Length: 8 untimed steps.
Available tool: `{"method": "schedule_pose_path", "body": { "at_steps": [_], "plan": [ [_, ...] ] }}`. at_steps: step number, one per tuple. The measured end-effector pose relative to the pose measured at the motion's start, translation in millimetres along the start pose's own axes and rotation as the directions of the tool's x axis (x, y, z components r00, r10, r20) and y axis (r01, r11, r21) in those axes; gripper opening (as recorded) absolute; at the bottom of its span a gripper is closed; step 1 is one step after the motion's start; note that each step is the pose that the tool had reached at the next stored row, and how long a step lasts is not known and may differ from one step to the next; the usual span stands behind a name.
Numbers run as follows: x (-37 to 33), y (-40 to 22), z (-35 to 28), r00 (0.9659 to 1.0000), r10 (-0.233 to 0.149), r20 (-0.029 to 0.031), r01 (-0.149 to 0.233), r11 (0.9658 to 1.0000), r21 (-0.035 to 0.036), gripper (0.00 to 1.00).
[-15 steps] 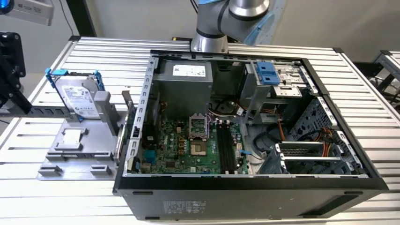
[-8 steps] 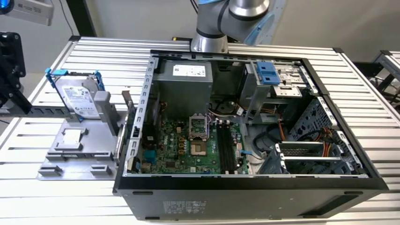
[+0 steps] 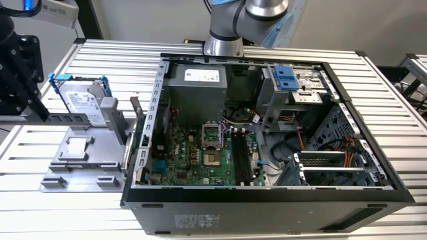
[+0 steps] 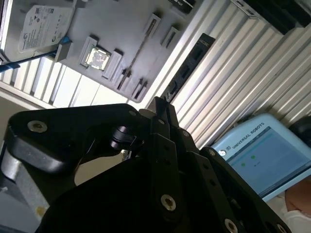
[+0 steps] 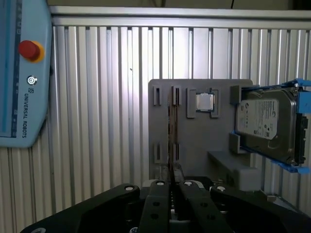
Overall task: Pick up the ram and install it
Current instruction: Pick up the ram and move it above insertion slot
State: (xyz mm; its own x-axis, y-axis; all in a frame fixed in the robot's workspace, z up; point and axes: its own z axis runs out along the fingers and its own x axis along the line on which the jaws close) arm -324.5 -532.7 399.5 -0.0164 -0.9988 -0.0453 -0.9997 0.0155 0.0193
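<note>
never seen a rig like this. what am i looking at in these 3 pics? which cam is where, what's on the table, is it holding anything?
It is one robot arm on a slatted metal table. The exterior view looks down from off the arm. Both wrist views ride on the arm and look past its black gripper.

On the table is an open computer case with its motherboard exposed. Beside it, toward the exterior view's left, is a grey tray. The tray holds a ram stick on edge in slots, a square chip and a hard drive in a blue bracket. The blue box is the arm's control tablet.

The gripper is shut, holds another ram stick and hangs clear of the tray.
</note>
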Motion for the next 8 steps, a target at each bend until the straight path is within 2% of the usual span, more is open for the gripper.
{"method": "schedule_pose_path", "body": {
  "at_steps": [8],
  "plan": [
    [-0.4, -26.9, -0.5, 1.0000, 0.000, 0.0000, 0.000, 1.0000, 0.0000, 0.00]
  ]
}}
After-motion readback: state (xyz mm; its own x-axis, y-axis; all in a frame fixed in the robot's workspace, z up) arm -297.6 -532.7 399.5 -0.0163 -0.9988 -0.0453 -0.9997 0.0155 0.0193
